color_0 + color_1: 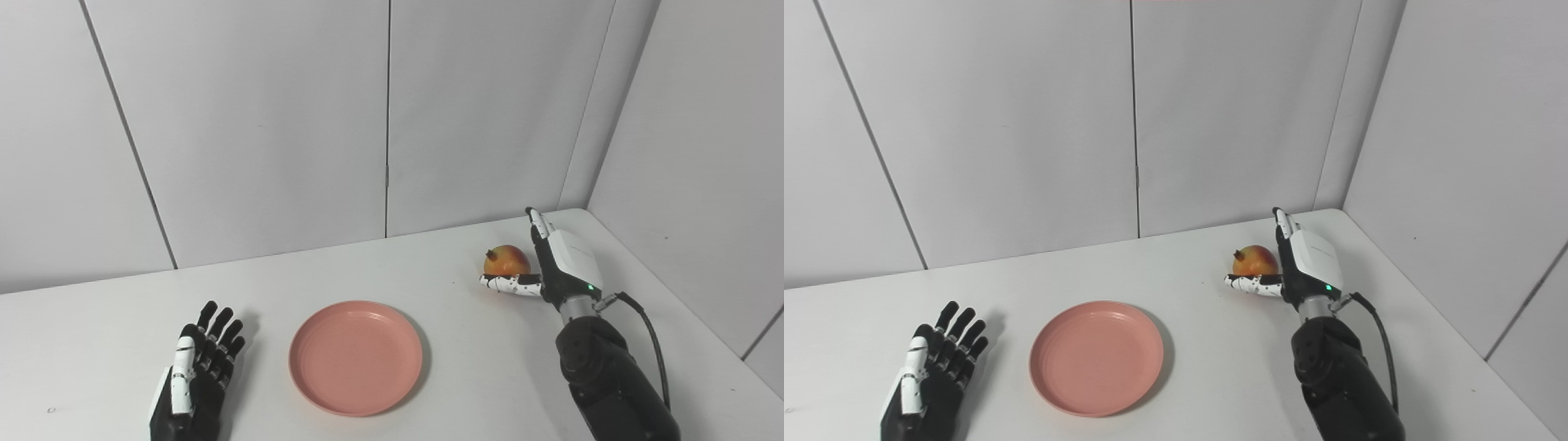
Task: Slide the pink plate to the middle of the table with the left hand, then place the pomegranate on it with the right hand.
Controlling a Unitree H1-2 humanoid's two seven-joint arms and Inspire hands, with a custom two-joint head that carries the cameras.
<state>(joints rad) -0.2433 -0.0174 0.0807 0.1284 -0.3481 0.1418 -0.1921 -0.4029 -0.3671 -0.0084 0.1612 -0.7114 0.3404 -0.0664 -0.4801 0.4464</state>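
- The round red-and-yellow pomegranate [506, 260] is partly covered along its lower right by the white-backed right robot hand [554, 263]; contact cannot be told.
- The black left robot hand [196, 373] is cut off at the wrist by the bottom edge.
- The white bench [490, 367] runs past the bottom edge.

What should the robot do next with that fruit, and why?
Probably close the right hand on the pomegranate. The hand is open right beside it, thumb under its front, and the pink plate already sits mid-table with nothing on it, apart from the open left hand.
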